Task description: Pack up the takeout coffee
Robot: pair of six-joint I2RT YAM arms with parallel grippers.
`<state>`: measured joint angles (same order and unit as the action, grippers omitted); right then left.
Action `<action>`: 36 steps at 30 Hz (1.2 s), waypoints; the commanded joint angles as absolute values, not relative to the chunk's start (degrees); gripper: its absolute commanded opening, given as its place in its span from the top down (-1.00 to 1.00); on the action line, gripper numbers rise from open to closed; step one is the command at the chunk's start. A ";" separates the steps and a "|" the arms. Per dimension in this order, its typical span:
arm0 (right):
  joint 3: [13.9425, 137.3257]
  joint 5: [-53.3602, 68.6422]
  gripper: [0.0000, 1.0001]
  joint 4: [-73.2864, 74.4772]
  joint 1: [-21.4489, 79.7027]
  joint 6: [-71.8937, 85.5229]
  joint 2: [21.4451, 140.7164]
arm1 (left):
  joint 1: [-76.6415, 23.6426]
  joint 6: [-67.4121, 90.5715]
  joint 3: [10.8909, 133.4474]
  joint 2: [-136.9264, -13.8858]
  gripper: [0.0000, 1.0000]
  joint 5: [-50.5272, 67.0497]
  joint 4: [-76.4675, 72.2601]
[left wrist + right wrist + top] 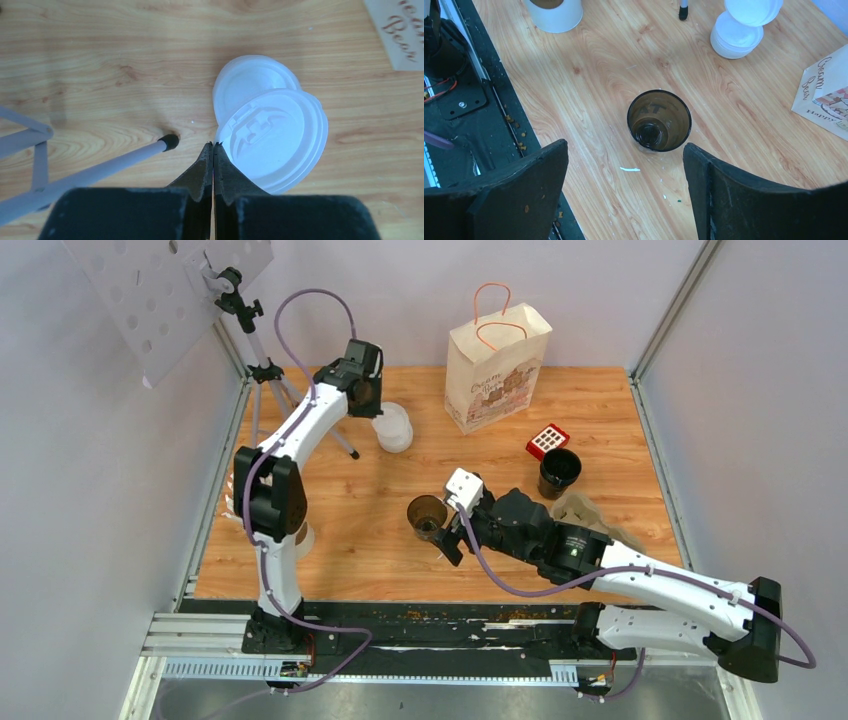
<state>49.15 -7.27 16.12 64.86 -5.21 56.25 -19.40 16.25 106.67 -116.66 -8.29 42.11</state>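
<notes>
One dark brown see-through plastic cup (659,120) of the takeout coffee stands open-topped mid-table, also seen from above (427,515). My right gripper (624,150) is open just short of it, its fingers wider apart than the cup and apart from it; the top view shows the same right gripper (445,530). A second dark cup (558,470), also without a lid, stands further right. At the far left my left gripper (213,145) is shut on the rim of a white sip lid (275,142), held tilted over a small stack of white lids (250,80).
A paper bag (497,365) with handles stands at the back. A red-and-white box (547,440) and a tan cup carrier (585,510) lie near the second cup. A tripod leg (100,167) runs close to my left gripper. A white cup (554,12) stands near the left arm.
</notes>
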 commanded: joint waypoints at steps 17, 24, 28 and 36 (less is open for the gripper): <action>39.86 -10.60 -0.78 -13.45 65.21 -29.44 50.39 | -18.98 28.32 99.17 -90.24 1.00 26.02 52.73; 41.55 -5.54 -0.78 -9.06 65.21 -44.64 49.06 | -21.02 29.27 90.70 -81.61 1.00 26.87 57.24; 43.26 1.69 -0.72 -2.39 65.34 -54.88 49.62 | -24.83 25.38 90.91 -80.24 1.00 18.96 63.72; 47.69 5.01 -0.61 7.73 67.27 -63.97 52.66 | -28.72 26.41 88.77 -76.95 1.00 14.83 65.74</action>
<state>43.03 1.93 1.91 65.78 -57.17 50.70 -27.59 26.87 88.77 -80.07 17.72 64.05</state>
